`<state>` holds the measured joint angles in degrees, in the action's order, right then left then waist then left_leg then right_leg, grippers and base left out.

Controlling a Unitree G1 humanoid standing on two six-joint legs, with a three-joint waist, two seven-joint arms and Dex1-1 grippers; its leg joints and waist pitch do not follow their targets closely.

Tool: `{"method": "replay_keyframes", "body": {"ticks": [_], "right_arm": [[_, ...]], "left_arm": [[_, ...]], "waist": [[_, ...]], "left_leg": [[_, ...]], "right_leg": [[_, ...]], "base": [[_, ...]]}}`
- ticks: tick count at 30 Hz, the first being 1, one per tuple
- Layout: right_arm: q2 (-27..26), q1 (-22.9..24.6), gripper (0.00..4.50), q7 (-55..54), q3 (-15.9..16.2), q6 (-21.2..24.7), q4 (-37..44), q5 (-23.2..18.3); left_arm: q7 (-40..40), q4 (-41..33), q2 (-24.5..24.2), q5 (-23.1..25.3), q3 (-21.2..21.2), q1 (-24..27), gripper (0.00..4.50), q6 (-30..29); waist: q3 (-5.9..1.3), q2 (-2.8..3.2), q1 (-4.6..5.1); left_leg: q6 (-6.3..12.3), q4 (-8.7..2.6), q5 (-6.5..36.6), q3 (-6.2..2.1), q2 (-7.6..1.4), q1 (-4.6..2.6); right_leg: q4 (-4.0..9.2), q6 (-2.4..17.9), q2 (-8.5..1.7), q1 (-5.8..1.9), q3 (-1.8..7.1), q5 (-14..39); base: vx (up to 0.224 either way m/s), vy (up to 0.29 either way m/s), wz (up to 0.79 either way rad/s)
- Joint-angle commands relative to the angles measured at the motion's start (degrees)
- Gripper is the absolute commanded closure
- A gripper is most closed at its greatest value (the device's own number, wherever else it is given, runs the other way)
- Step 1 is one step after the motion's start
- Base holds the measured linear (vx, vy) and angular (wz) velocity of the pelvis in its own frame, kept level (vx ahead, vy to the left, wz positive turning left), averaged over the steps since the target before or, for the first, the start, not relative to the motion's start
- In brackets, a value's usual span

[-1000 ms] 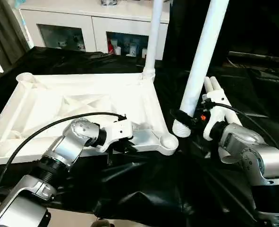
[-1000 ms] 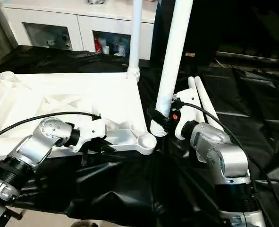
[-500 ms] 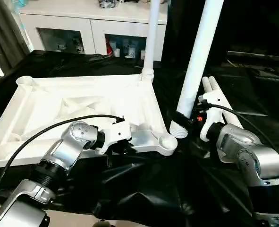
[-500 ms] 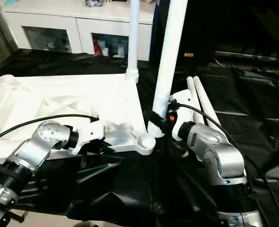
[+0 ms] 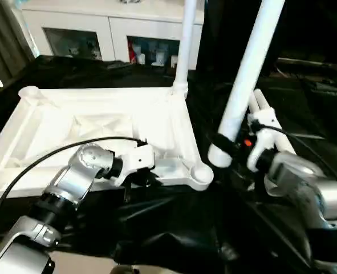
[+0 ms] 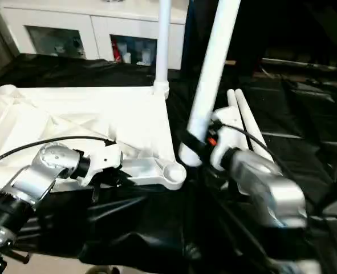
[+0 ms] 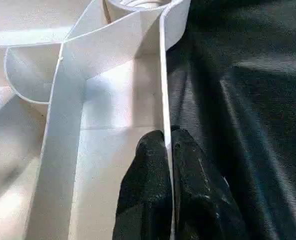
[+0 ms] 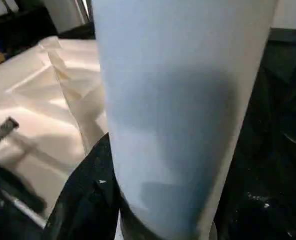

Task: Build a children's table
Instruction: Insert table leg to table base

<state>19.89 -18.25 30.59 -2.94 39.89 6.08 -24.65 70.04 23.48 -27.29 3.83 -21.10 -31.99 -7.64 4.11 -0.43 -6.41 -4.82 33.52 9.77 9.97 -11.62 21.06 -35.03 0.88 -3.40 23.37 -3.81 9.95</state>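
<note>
Your left jaws point(image 7: 169, 150) pinch the near rim of the upturned white ribbed plastic tabletop point(image 5: 100, 123). Your right jaws point(image 5: 228, 142) clasp a long white tapered tube leg point(image 5: 248, 74), its base beside the empty round corner socket point(image 5: 200, 172).

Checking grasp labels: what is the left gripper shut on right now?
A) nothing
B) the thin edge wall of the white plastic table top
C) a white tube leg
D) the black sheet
B: the left gripper pinches the thin edge wall of the white plastic table top between its black fingers.
</note>
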Motion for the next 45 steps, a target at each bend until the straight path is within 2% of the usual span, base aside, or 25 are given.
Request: {"method": "replay_keyframes", "body": {"ticks": [1,5,7,8,11,13,14,16,17,19,20,23,26,27,34,37,41,45], "right_arm": [[0.1,0.01,2.57,0.52,-0.94,-0.55,0.48,-0.5],[-0.72,-0.93,2.57,0.08,-0.16,-2.03,-2.13,0.3],[-1.46,-1.47,2.57,-0.12,0.77,-2.99,-3.34,0.89],[-1.46,-1.47,2.57,-0.12,0.77,-2.99,-3.34,0.89],[-2.35,-1.81,2.57,-0.27,1.08,-2.97,-3.39,0.64],[-2.8,-1.98,2.57,-0.4,1.1,-2.91,-3.39,0.61],[-2.8,-1.99,2.57,-0.4,1.1,-2.91,-3.4,0.62],[-2.82,-1.98,2.57,-0.45,1.14,-2.95,-3.4,0.68],[-2.83,-1.99,2.57,-0.46,1.09,-2.93,-3.35,0.64],[-2.79,-1.88,2.57,-0.55,0.83,-2.85,-2.96,0.43],[-2.79,-1.88,2.57,-0.55,0.83,-2.85,-2.96,0.43],[-2.59,-1.85,2.57,-0.58,0.63,-3.06,-3.07,0.43],[-2.61,-1.97,2.57,-0.53,0.36,-2.93,-3.02,0.45],[-2.6,-2.1,2.57,-0.46,0.3,-2.9,-3.09,0.51],[-2.5,-2.64,2.57,-0.17,0.52,-2.91,-3.69,0.5],[-2.33,-2.68,2.57,0.2,0.9,-2.8,-3.81,0.59],[-1.3,-2.83,2.57,1.57,2.42,-2.38,-4.22,1.32],[-0.61,-3.63,2.57,2.85,3.55,-2.73,-5.54,2.05]], "left_arm": [[-1.0,-1.52,0.56,-3.07,2.56,-0.06,4.5,1.76],[-2.89,0.83,0.49,-0.86,2.01,0.02,4.5,2.99],[-3.38,2.11,1.1,-1.23,2.45,-0.23,4.5,1.91],[-3.38,2.11,1.1,-1.23,2.45,-0.23,3.93,1.91],[-2.83,1.38,1.86,-2.37,2.8,-0.4,3.93,0.06],[-4.27,1.21,2.85,-2.39,3.2,-1.11,3.5,0.75],[-4.25,1.25,2.87,-2.37,3.17,-1.16,3.5,0.82],[-3.83,1.58,2.87,-2.11,2.75,-1.44,3.55,1.09],[-3.74,1.72,2.86,-2.04,2.65,-1.48,3.55,1.14],[-3.75,3.13,2.83,-1.05,1.79,-1.84,3.54,2.01],[-3.75,3.13,2.83,-1.05,1.79,-1.84,3.54,2.01],[-5.12,5.29,3.22,-0.01,1.74,-2.43,3.54,3.47],[-5.02,6.0,3.21,-0.3,1.93,-2.68,3.54,3.44],[-4.7,6.27,3.0,-0.52,1.96,-2.76,3.54,3.18],[-3.12,6.89,2.79,-1.86,2.87,-3.05,4.27,2.16],[-2.61,7.24,2.71,-2.02,2.96,-3.11,4.45,1.9],[-2.9,7.25,2.61,-2.12,3.07,-2.85,4.5,-0.86],[-4.19,5.58,3.45,-2.66,3.27,-2.69,4.5,-5.69]], "waist": [[-4.45,-0.18,-0.15],[-4.35,-0.41,-0.2],[-4.33,-0.47,-0.22],[-4.32,-0.51,-0.23],[-4.49,-0.29,-0.5],[-4.5,-0.24,-0.51],[-4.49,-0.3,-0.48],[-4.55,0.03,-0.45],[-4.55,-0.07,-0.45],[-4.62,0.26,-0.49],[-4.65,0.13,-0.51],[-4.66,0.34,-0.52],[-4.61,0.16,-0.49],[-4.63,0.28,-0.56],[-4.59,0.1,-0.53],[-4.68,0.15,-0.52],[-4.79,0.12,-0.46],[-4.68,-0.2,-0.37]], "left_leg": [[0.15,-3.75,9.72,-0.38,-1.42,-0.56],[-0.11,-3.79,10.82,-0.39,-1.37,-0.55],[-0.26,-3.79,11.06,-0.39,-1.34,-0.55],[-0.18,-3.78,10.82,-0.37,-1.33,-0.57],[-0.2,-3.64,10.49,-0.33,-1.41,-0.66],[-0.29,-3.79,10.52,-0.47,-1.52,-0.56],[-0.33,-3.77,10.64,-0.46,-1.52,-0.56],[-0.55,-3.76,10.96,-0.47,-1.49,-0.64],[-0.59,-3.76,11.05,-0.47,-1.47,-0.66],[-0.82,-3.71,11.16,-0.47,-1.41,-0.67],[-0.83,-3.71,10.98,-0.48,-1.37,-0.63],[-0.89,-3.69,11.18,-0.52,-1.33,-0.64],[-1.06,-3.71,11.85,-0.52,-1.34,-0.7],[-1.07,-3.7,11.76,-0.55,-1.38,-0.71],[-0.99,-3.69,12.05,-0.52,-1.37,-0.75],[-0.97,-3.69,11.51,-0.56,-1.41,-0.66],[-0.65,-3.56,10.28,-0.49,-1.41,-0.63],[-0.25,-3.45,10.23,-0.38,-1.36,-0.59]], "right_leg": [[4.51,7.42,-4.76,-2.9,2.84,17.08],[4.6,7.81,-4.83,-2.84,2.82,17.99],[4.65,7.6,-4.84,-2.85,2.81,18.74],[4.69,7.49,-4.87,-2.87,2.85,18.89],[4.56,8.07,-5.03,-2.81,2.88,18.3],[4.33,8.42,-4.78,-2.84,2.79,16.54],[4.3,8.46,-4.78,-2.88,2.81,16.17],[4.26,8.6,-4.76,-2.88,2.83,15.42],[4.26,8.61,-4.77,-2.91,2.83,15.34],[4.25,8.72,-4.72,-2.98,2.88,14.54],[4.18,8.7,-4.7,-3.07,2.87,14.09],[4.27,8.55,-4.71,-3.09,2.84,14.41],[4.38,8.43,-4.79,-3.11,2.82,15.63],[4.37,8.42,-4.83,-3.08,2.83,15.83],[4.44,8.59,-4.8,-3.02,2.81,16.48],[4.3,8.65,-4.83,-3.11,2.82,15.76],[3.92,9.57,-4.75,-3.2,2.83,12.56],[3.92,9.97,-4.8,-3.24,2.82,13.39]], "base": [[0.0,0.0,0.0],[0.0,0.0,0.0],[0.0,0.0,0.0],[0.0,0.0,0.0],[0.0,0.0,0.0],[0.0,0.0,0.0],[0.0,0.0,0.0],[0.0,0.0,0.0],[0.0,0.0,0.0],[0.0,0.0,0.0],[0.0,0.0,0.0],[0.0,0.0,0.0],[0.0,0.0,0.0],[0.0,0.0,0.0],[0.0,0.0,0.0],[0.0,0.0,0.0],[0.0,0.0,0.0],[0.0,0.0,0.0]]}}
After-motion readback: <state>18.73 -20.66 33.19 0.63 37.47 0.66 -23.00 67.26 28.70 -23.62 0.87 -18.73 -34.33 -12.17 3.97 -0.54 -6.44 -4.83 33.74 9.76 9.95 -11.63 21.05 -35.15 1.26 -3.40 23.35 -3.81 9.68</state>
